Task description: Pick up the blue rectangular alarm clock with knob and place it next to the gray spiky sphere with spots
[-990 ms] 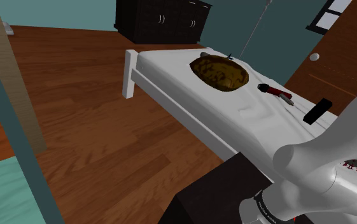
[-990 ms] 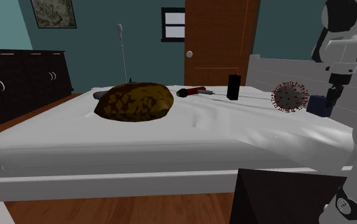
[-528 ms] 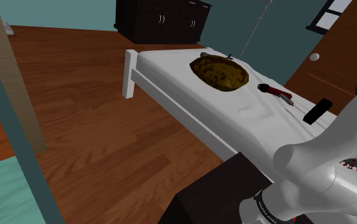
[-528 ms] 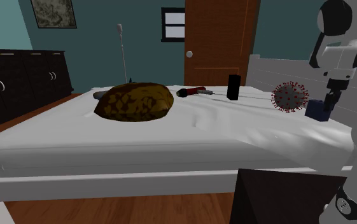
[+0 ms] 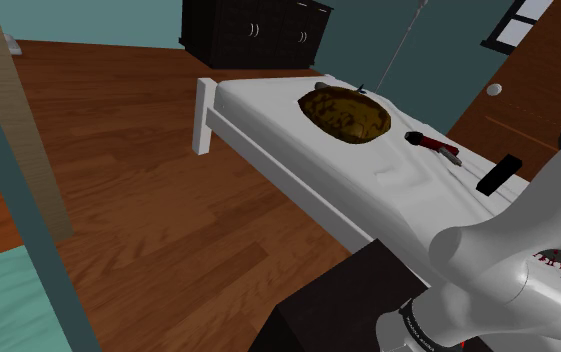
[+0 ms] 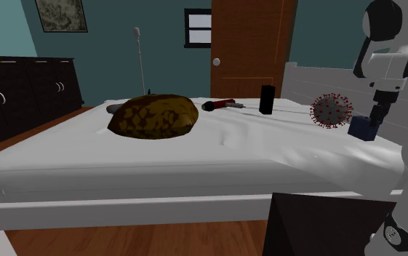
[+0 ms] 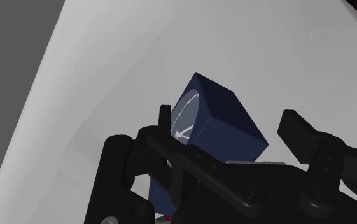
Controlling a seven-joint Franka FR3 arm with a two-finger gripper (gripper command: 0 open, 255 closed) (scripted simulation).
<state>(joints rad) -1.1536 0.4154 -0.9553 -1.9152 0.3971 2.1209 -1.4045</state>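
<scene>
My end effector [image 7: 229, 118] is released. Its two black fingers stand spread wider than the dark blue alarm clock [image 7: 224, 137] and touch neither side of it. The clock rests on the white bed [image 6: 195, 156] with its dial turned toward my wrist camera. It sits just beside the grey sphere with red spikes [image 6: 331, 111] — on the second exterior view's right of it.

floor [image 5: 148, 200]: glossy wood | door [image 6: 253, 44]: wood | alarm clock [image 7: 224, 121]: matt
</scene>
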